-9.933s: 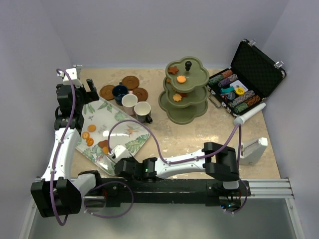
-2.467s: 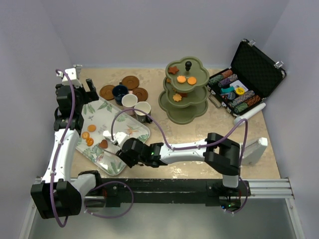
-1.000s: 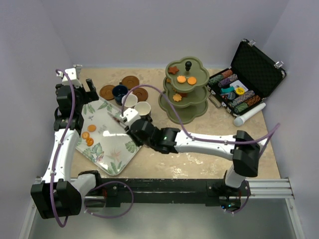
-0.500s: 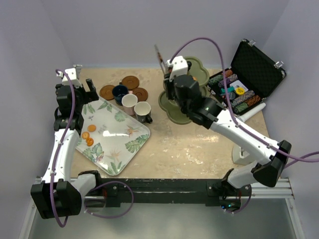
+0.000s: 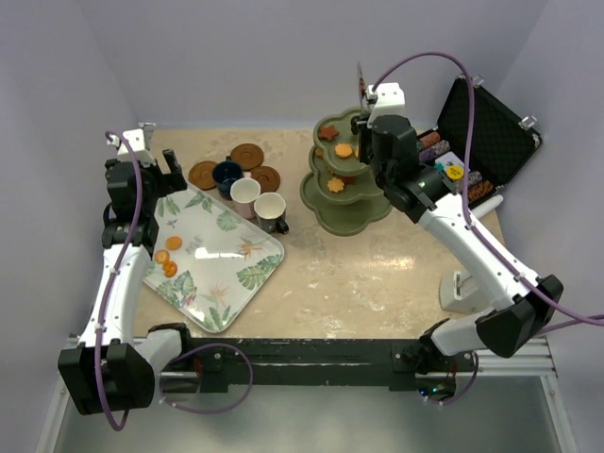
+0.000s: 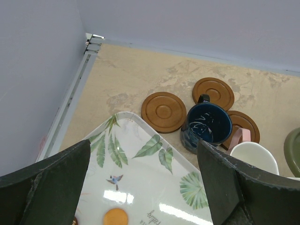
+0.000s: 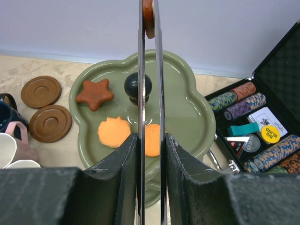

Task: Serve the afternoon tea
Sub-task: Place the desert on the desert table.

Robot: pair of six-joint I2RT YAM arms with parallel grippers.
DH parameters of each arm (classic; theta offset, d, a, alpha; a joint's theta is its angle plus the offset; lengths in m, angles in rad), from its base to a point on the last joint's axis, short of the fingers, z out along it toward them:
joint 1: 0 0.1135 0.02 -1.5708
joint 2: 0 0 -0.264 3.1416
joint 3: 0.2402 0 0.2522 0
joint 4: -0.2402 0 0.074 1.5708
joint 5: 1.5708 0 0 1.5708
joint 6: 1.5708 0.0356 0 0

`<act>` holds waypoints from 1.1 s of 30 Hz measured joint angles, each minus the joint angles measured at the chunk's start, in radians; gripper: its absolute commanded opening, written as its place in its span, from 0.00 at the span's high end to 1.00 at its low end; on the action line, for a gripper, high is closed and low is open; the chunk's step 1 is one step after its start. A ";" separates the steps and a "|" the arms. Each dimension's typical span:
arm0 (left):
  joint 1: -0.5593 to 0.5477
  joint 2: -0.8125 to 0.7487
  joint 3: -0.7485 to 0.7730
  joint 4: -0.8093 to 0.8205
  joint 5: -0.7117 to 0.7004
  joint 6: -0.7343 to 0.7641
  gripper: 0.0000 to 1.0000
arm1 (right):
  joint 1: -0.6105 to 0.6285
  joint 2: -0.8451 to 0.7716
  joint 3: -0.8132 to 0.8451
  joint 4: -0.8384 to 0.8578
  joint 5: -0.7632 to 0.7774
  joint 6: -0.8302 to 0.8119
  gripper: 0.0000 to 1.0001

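While right gripper's tweezers pinch brown biscuit (image 7: pixel 148 21) near stand (image 7: pixel 187 108) far rim, left gripper (image 6: pixel 145 185) gapes wide over tray (image 6: pixel 136 140) corner

A yellow chip (image 7: pixel 268 133) in the black case (image 7: pixel 281 61) reads "BIG BLIND" — the tray (image 6: pixel 140 183) bears unreadable script.

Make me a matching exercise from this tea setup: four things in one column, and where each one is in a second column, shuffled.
Things
1. brown star biscuit
2. navy cup
3. tweezers
4. poker chips

Places
A. in the black case
B. on the top tier of the olive-green stand
C. clamped in the right gripper, with a brown biscuit at the tip
D. standing among the brown saucers

Pairs: 1-B, 2-D, 3-C, 4-A
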 measured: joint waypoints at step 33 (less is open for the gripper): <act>0.000 0.000 0.000 0.000 0.001 0.000 0.01 | -0.076 -0.018 -0.096 -0.007 -0.105 0.029 0.65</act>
